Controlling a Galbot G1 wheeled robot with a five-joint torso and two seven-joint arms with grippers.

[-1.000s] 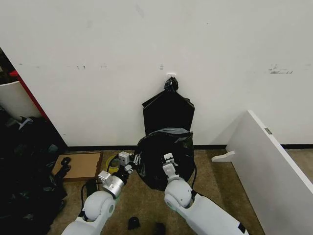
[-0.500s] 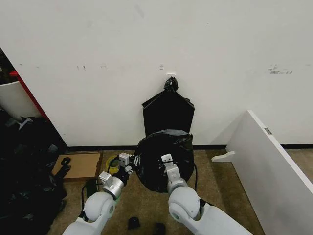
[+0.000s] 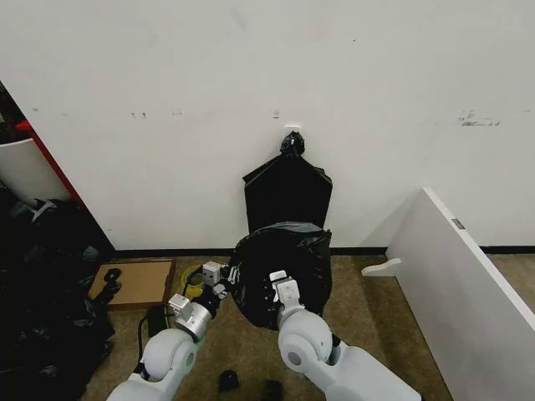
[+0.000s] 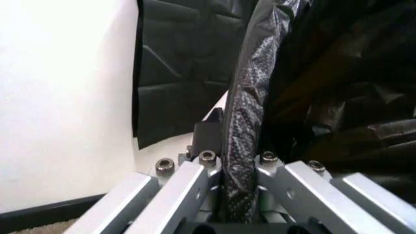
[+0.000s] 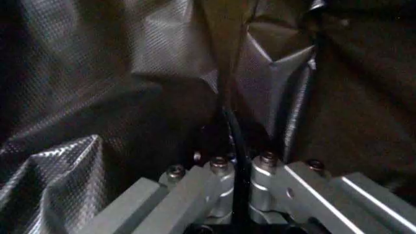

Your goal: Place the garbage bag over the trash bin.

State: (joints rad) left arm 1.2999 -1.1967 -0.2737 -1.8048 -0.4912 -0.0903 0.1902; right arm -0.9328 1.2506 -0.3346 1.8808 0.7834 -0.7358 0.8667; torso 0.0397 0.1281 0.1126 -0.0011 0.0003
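The garbage bag [image 3: 292,251], black, glossy and wrinkled, stands open-mouthed on the floor by the wall. My left gripper [image 3: 226,281] is at the bag's left edge. In the left wrist view it [image 4: 238,197] is shut on a fold of the bag [image 4: 247,107]. Inside the bag, my right gripper [image 3: 277,288] is shut on a thin pleat of the film [image 5: 227,117], as seen in the right wrist view [image 5: 240,192]. The trash bin is hidden.
A flat black bag with a knotted top [image 3: 287,188] hangs on the wall behind. A brown cardboard box [image 3: 134,282] and a yellow roll [image 3: 193,280] lie at the left. A white board [image 3: 456,267] slants at the right. Dark clutter [image 3: 42,276] fills the far left.
My right arm has drawn back toward me and a little to the left, staying shut inside the bag. The left arm has stayed in place.
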